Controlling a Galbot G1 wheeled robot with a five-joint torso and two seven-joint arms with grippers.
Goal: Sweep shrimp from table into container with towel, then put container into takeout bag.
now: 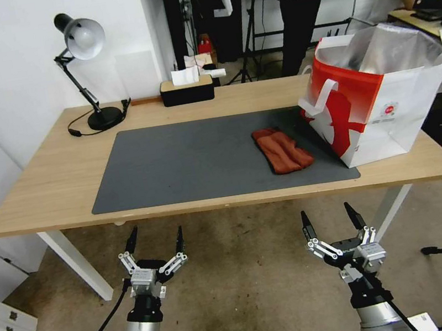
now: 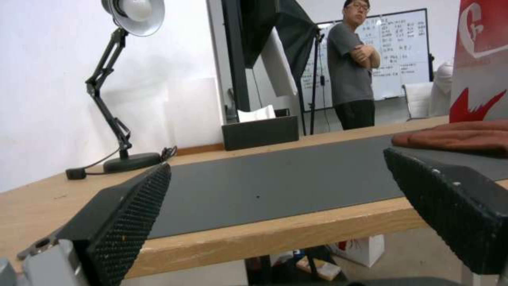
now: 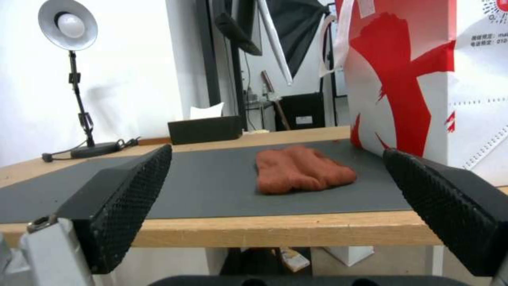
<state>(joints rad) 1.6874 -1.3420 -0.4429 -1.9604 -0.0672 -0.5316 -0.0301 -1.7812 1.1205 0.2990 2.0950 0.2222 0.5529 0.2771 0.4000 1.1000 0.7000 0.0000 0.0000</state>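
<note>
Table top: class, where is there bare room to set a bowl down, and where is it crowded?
Free: the grey mat between the lamp and the towel. Crowded: the robot's right end, where the towel lies beside the takeout bag.

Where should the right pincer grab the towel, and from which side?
Probably from above, at the towel's near end. It lies flat and folded on the mat, with the takeout bag close on its right. The right pincer is open, below the table edge.
</note>
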